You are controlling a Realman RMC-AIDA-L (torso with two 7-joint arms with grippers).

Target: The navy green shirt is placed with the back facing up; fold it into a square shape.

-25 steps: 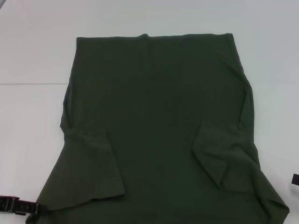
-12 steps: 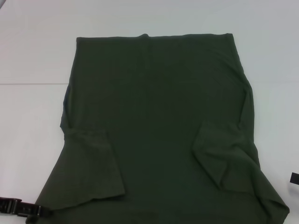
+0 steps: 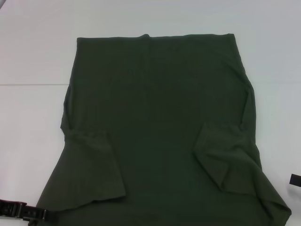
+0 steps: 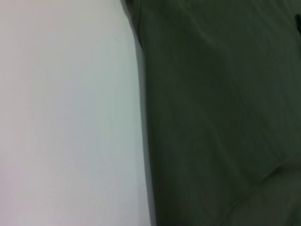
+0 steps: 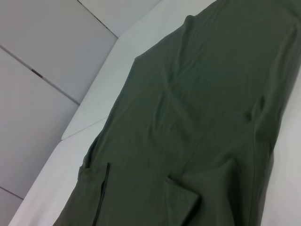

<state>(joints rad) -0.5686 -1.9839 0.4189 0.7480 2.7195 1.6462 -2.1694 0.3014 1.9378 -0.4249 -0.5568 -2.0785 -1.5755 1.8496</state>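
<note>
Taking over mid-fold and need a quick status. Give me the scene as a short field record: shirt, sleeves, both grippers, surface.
shirt: olive green, spread flat on the table, near edge runs out of the head view
sleeves: both folded inward over the body, left sleeve, right sleeve
left gripper: low at the shirt's near left corner
right gripper: only a sliver shows, off the shirt's near right edge
table: white

White table (image 3: 33,132) lies bare on both sides of the navy green shirt (image 3: 160,127), seemingly unobstructed.
</note>
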